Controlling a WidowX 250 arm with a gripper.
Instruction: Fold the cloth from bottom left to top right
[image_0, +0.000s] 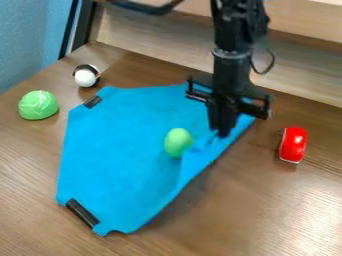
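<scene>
If the gripper (224, 134), spread or pinching I cannot tell, drags the cloth (120, 150) toward one o'clock, the green egg (178, 142) may roll

Blue cloth (117, 145) w/ dark corner patches, mostly flat on brown table (267, 210), R edge bunched

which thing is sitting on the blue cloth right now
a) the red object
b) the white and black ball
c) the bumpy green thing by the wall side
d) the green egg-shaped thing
D: the green egg-shaped thing rests on the blue cloth, with blue fabric around it on every side.
</scene>
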